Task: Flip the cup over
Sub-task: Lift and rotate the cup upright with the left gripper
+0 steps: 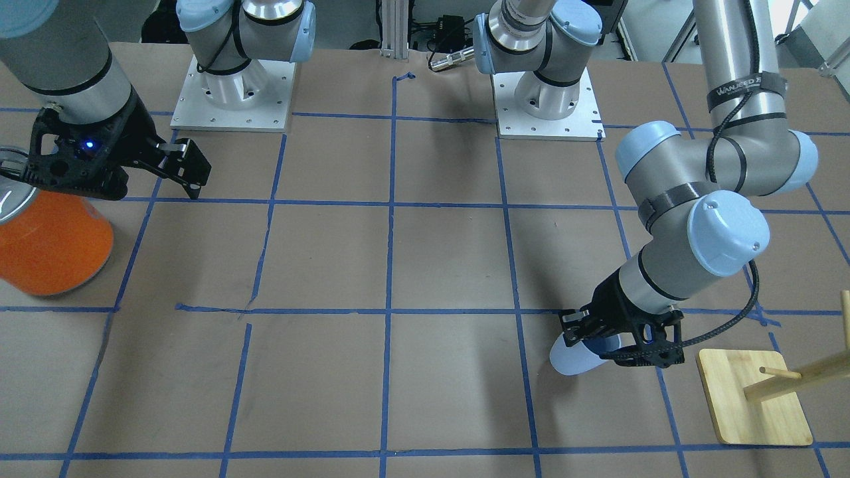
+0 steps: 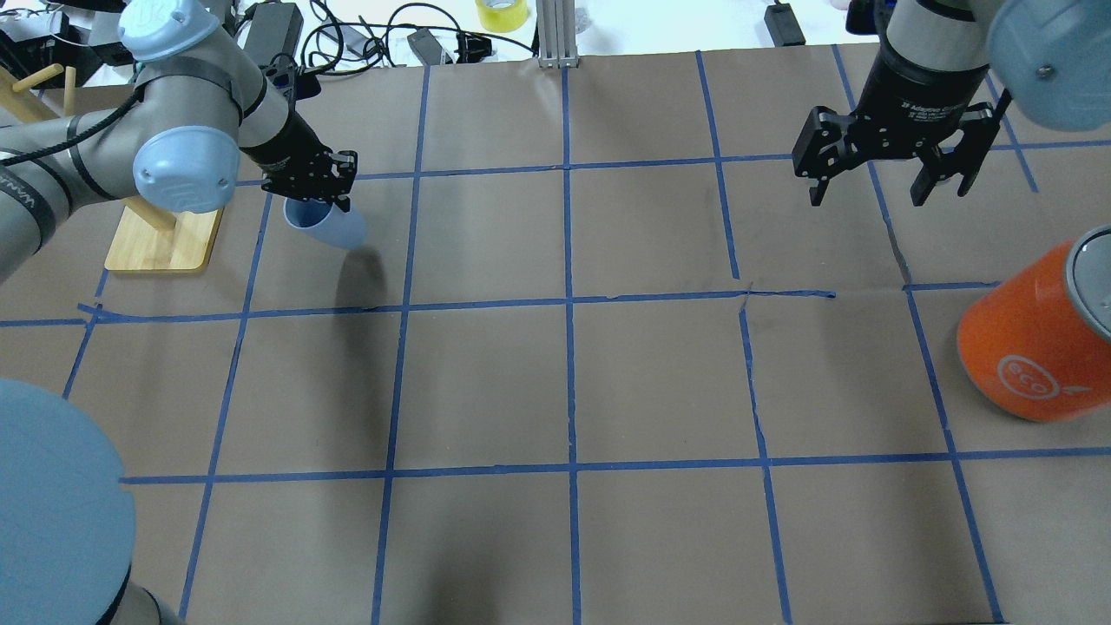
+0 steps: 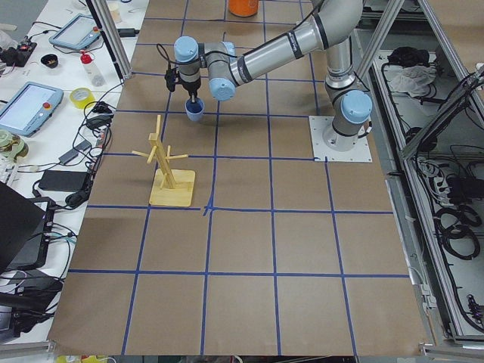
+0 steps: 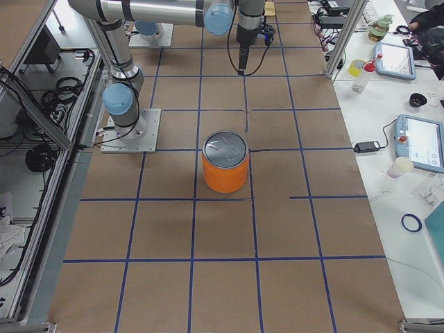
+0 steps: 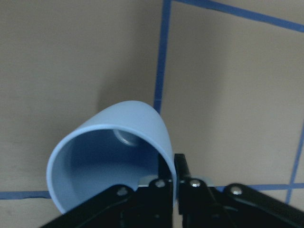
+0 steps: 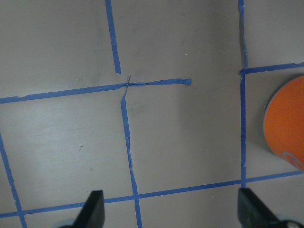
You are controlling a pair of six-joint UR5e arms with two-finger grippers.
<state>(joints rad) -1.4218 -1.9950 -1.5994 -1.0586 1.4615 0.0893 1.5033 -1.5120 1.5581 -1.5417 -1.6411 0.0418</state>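
Note:
The pale blue cup (image 2: 330,228) hangs tilted in my left gripper (image 2: 309,187), rim up toward the wrist and rounded base pointing down and away, above the paper-covered table. The left wrist view looks into the cup's open mouth (image 5: 109,147), with the gripper (image 5: 174,173) shut on the rim wall. The cup also shows in the front view (image 1: 572,360) under the left gripper (image 1: 597,332). My right gripper (image 2: 868,187) is open and empty, hovering near the orange can (image 2: 1033,347).
The large orange can with a silver top (image 1: 46,245) stands at the table's right side by the right arm. A wooden peg rack on a square base (image 2: 165,245) stands just beside the left arm. Blue tape lines grid the brown table.

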